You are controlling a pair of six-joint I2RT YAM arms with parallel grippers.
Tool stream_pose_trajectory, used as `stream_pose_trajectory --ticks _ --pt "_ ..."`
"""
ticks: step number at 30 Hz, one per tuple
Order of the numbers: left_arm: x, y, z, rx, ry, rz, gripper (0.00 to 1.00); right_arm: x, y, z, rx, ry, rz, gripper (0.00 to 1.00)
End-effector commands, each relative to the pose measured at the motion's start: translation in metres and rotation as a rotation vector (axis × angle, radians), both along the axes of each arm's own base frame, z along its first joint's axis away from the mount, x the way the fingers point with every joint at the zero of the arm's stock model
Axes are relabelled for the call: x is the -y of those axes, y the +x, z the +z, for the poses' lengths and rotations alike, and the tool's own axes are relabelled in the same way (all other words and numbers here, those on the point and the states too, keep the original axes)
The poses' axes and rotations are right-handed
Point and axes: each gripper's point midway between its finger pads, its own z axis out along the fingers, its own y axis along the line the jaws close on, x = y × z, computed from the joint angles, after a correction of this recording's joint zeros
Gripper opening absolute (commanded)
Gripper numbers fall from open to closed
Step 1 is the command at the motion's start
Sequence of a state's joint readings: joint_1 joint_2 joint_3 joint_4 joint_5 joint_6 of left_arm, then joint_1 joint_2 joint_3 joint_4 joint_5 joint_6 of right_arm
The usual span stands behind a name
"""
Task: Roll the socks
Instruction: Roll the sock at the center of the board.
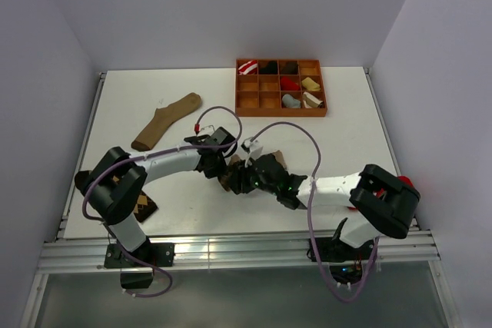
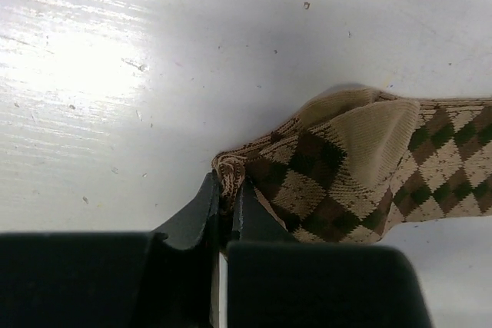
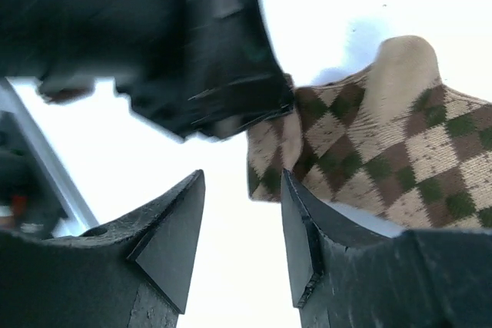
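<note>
The lighter brown argyle sock (image 2: 361, 167) lies bunched on the white table, partly folded over with its plain tan heel on top. My left gripper (image 2: 228, 182) is shut on the sock's rolled edge. In the top view the left gripper (image 1: 223, 164) and right gripper (image 1: 244, 178) meet over this sock (image 1: 280, 158) at the table's middle. My right gripper (image 3: 242, 182) is open, its right finger (image 3: 307, 228) beside the sock's end (image 3: 369, 151), nothing between the jaws. The darker argyle sock (image 1: 144, 207) lies at the near left, partly under the left arm.
A long plain tan sock (image 1: 165, 120) lies at the back left. A wooden compartment tray (image 1: 280, 110) at the back right holds several rolled socks, one of them grey (image 1: 290, 101). Cables loop over both arms.
</note>
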State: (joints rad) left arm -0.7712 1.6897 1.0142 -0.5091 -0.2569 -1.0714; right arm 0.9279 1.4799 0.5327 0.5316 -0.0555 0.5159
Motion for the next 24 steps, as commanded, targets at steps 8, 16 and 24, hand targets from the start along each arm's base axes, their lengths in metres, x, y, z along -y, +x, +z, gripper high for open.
stream_pose_trajectory --ticks 8,16,24 --pt "0.004 -0.007 -0.005 -0.107 0.09 -0.115 0.0 0.005 0.003 -0.009 0.374 -0.375 -0.164 0.53" --pt "0.006 -0.01 -0.009 -0.134 0.089 -0.124 0.0 -0.019 -0.002 -0.014 0.5 -0.521 -0.169 0.56" --pt "0.004 -0.013 -0.011 -0.145 0.091 -0.129 0.0 -0.02 0.006 -0.04 0.517 -0.65 -0.198 0.51"
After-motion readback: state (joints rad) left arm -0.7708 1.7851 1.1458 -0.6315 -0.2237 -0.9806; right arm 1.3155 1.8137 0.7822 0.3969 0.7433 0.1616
